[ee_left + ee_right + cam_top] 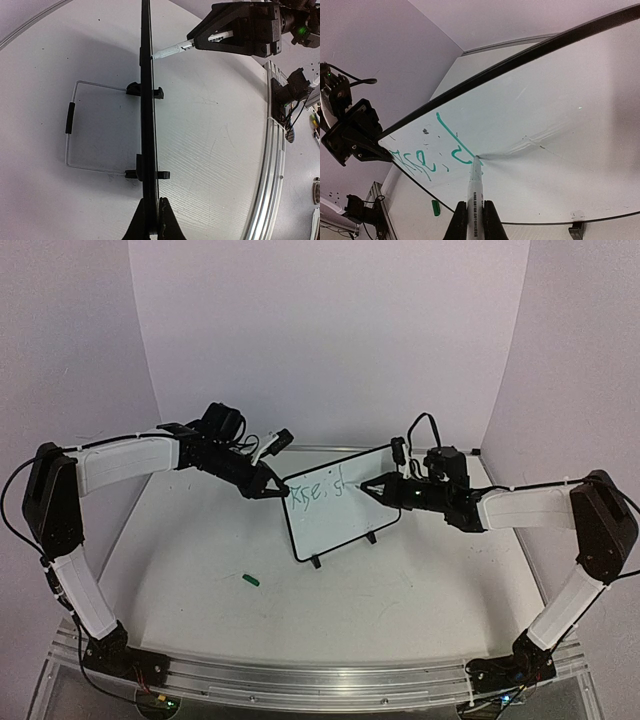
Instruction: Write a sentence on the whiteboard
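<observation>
The right hand is pinched tight on a white marker. The barrel sticks out between the fingers and the nib touches the whiteboard near the lower end of a long straight green stroke. That stroke looks like the newest letter of the sentence, a line of thin green scrawl running off toward the board's left end. From above I'd read it as something like "Rise, s", but honestly it's small and wobbly.

On the other side, the left hand is clamped on the board's left edge, jaws pressed onto the black frame to steady it. The board stands on its two little feet in the middle of the desk, leaning back a bit, between the two arms. A small green thing lies on the desk in front of it, well apart. It's probably the marker's cap.

My take on doing this stroke well is light, even pressure. Push too hard and the board could tip back or skid on its feet, even with the left hand bracing it. Too light and the line skips. I'd run the nib along the same baseline as the letters already there, lift cleanly between letters, and leave the left grip alone. There's plenty of bare board to the right, so no need to cram.
</observation>
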